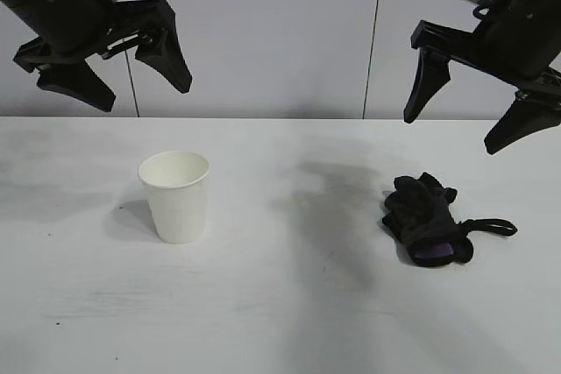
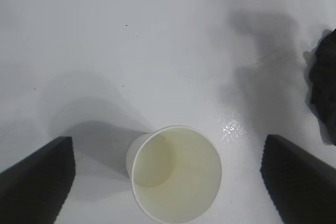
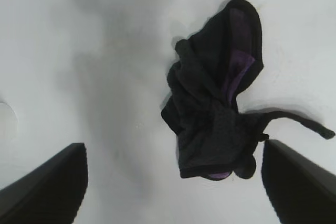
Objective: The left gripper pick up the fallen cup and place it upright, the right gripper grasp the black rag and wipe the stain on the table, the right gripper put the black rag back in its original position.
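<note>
The white paper cup (image 1: 175,194) stands upright on the white table (image 1: 263,321), left of centre. My left gripper (image 1: 145,89) hangs open and empty high above it. In the left wrist view the cup's (image 2: 176,174) open mouth lies between my spread fingers (image 2: 37,182), well below them. The black rag (image 1: 425,221), with a purple lining and a loop, lies crumpled at the right. My right gripper (image 1: 450,133) hangs open and empty above it. The rag also shows in the right wrist view (image 3: 215,108). No brownish puddle shows, only a small wet shine (image 2: 231,127) beside the cup.
A faint grey smudge and arm shadow (image 1: 333,190) lie on the table between cup and rag. A grey panelled wall (image 1: 280,32) stands behind the table. The rag's edge also shows in the left wrist view (image 2: 323,87).
</note>
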You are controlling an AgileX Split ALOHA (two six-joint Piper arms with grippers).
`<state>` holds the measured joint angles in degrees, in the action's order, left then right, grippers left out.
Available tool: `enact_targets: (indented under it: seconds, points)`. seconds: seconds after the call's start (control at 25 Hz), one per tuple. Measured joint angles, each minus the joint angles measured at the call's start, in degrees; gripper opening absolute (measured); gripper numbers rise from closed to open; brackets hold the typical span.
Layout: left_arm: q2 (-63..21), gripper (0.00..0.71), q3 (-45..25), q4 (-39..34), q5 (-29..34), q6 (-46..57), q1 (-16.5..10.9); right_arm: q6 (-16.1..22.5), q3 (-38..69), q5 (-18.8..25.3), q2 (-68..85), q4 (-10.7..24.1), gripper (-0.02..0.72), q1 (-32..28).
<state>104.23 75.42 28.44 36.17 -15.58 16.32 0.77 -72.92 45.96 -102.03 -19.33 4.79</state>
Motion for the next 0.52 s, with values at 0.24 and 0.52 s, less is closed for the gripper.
enact_targets:
  seconds: [0.24,0.52]
  points:
    - [0.0,0.694,0.0,0.0,0.0,0.0,0.0,-0.77,-0.49,1.18,0.0,-1.19,0.622,0.0]
    - [0.0,0.694,0.0,0.0,0.0,0.0,0.0,-0.77,-3.7,2.4,0.0,-1.25,0.622,0.0]
